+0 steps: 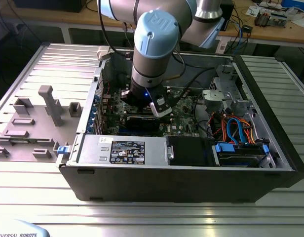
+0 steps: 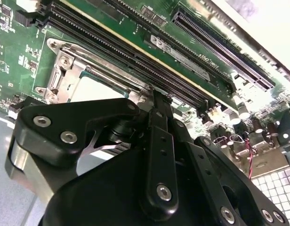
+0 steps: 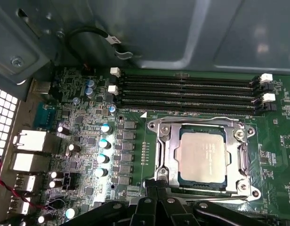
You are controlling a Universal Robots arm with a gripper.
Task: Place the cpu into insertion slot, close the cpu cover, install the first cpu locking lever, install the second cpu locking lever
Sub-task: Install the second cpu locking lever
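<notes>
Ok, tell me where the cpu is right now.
In the first wrist view the cpu sits flat in the insertion slot, framed by the silver cpu cover, beside the long black memory slots and close to the gripper.

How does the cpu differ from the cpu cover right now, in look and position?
The cpu is a solid, matte silver-grey square; the cpu cover is a shinier open frame with a window. The cpu lies inside that window, while the cover runs around it. The cpu is smaller; the cover reaches out to the socket's edges. Both lie flat on the green board, beside the long black slots.
</notes>
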